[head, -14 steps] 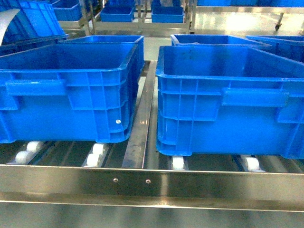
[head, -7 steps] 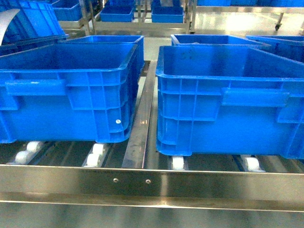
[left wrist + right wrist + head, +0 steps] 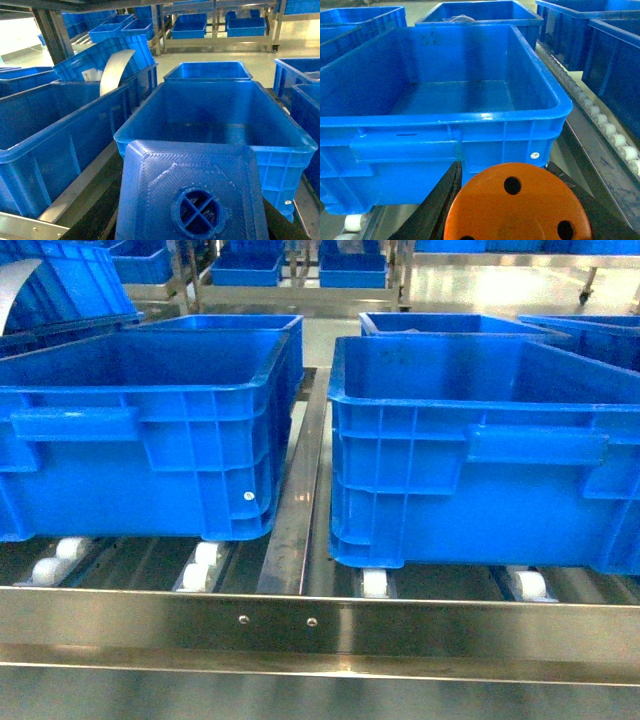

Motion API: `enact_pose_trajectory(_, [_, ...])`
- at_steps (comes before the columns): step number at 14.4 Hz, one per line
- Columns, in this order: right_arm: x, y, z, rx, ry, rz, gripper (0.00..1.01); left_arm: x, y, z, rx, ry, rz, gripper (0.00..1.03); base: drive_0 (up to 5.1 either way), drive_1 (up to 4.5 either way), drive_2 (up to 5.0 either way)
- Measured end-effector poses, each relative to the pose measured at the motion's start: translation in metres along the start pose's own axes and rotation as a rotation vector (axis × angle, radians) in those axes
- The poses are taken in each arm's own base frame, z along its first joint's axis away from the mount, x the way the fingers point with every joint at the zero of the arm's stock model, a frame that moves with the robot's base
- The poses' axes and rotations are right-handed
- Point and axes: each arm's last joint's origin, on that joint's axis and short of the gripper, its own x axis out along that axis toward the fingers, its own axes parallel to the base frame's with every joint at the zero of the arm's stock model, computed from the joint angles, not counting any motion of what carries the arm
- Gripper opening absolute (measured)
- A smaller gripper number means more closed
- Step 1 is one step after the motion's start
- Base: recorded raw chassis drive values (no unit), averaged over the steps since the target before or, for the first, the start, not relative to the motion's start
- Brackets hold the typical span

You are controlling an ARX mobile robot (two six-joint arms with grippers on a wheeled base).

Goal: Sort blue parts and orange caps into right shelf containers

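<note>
Orange cap (image 3: 516, 202) sits clamped in the right gripper (image 3: 512, 220), blue part (image 3: 190, 192) looks held by the left gripper, though its fingers are hidden. Both hover before the containers (image 3: 480, 440) on the right shelf (image 3: 320, 625). Next: reach over rims, drop.

A curved pale-grey sheet (image 3: 116, 70) leans ahead and to the left of the left claw (image 3: 192, 220). Farther ahead lies glossy pale floor (image 3: 215, 56). A dark steel upright post (image 3: 50, 32) stands far left.
</note>
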Motion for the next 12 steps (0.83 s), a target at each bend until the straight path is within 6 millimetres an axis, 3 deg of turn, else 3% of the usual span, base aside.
enact_pose_trajectory(12, [0.0,0.0,-0.0001,0.0,0.0,0.0,0.42,0.0,0.0,0.0,0.0,0.0,0.0,0.44,0.0,0.0,0.0])
